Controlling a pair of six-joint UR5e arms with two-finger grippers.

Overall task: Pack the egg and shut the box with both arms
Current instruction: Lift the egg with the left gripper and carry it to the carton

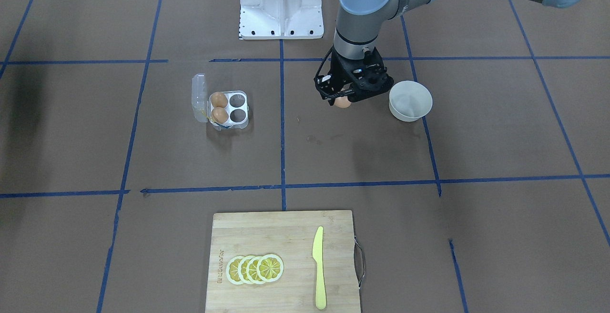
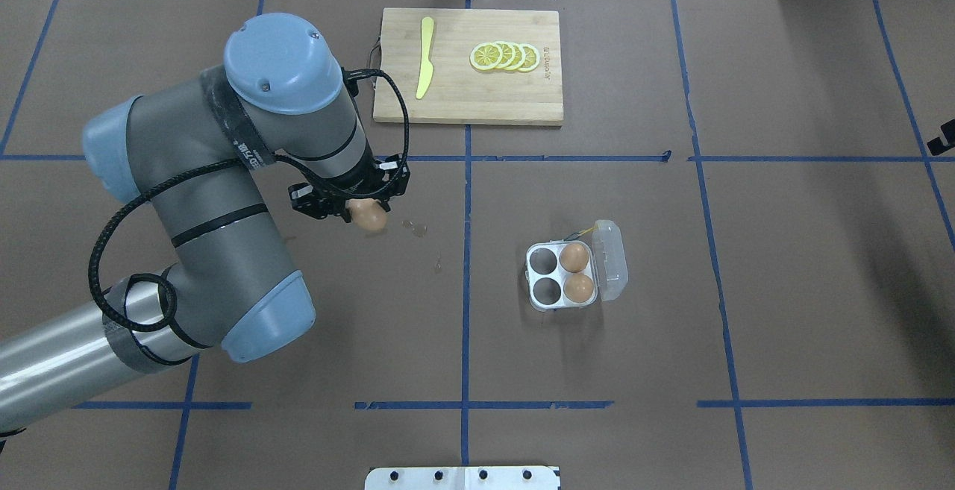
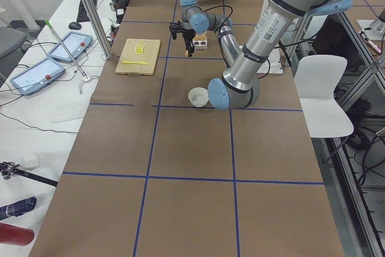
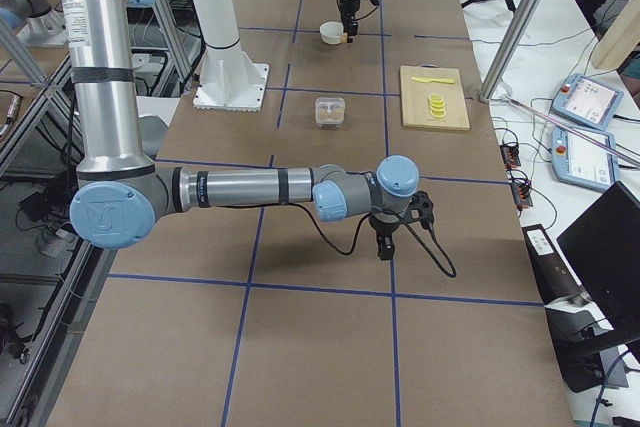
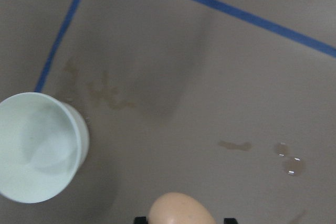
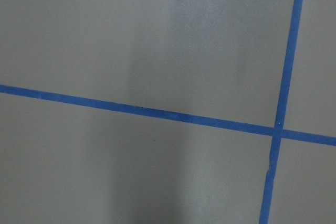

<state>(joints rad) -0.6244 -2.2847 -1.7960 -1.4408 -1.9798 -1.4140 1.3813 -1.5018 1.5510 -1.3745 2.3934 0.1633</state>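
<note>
My left gripper is shut on a brown-orange egg and holds it above the table, just beside the white bowl. The egg also shows in the overhead view and at the bottom of the left wrist view. The clear box stands open with its lid folded back. Two eggs fill the cups by the lid, and the other two cups are empty. My right gripper hovers over bare table far off to the side; I cannot tell if it is open or shut.
The bowl looks empty. A wooden cutting board at the far edge from the robot carries a yellow knife and lemon slices. The white arm base stands at the robot's side. Small wet stains mark the brown cover.
</note>
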